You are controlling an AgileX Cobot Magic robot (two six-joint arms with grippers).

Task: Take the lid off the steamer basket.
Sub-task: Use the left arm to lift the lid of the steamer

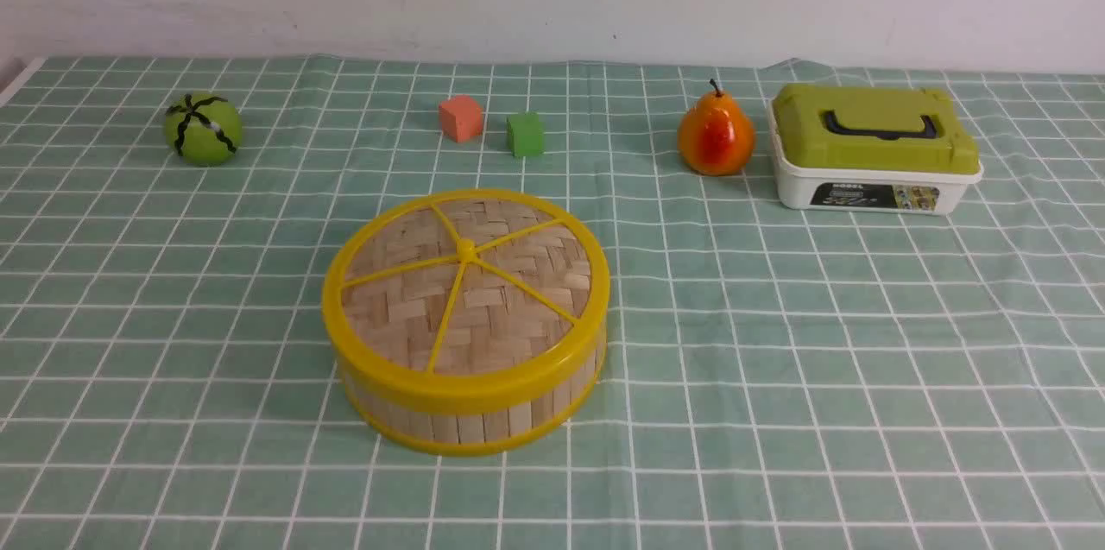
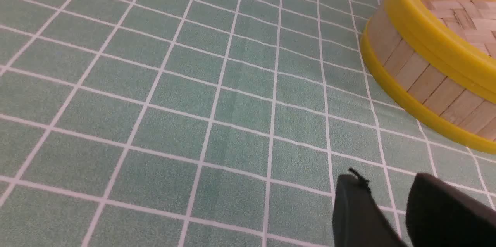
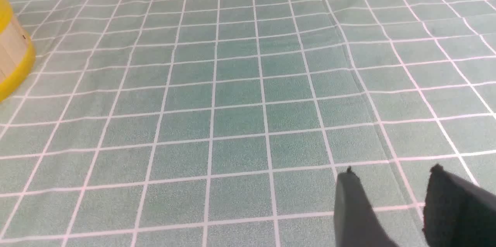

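"Where's the bamboo lid [image 1: 518,300]?"

"Seated on the steamer basket [image 1: 470,429], ahead of both grippers and left of centre (round, so no long axis). The left gripper [image 2: 383,179] looks nearer."

"Fingers?"

"Left pair parted, right gripper [image 3: 393,169] likewise; both empty."

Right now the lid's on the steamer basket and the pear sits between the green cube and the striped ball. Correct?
Not quite: the front view shows the pear between the green cube and the green-lidded box. Lid on basket: correct.
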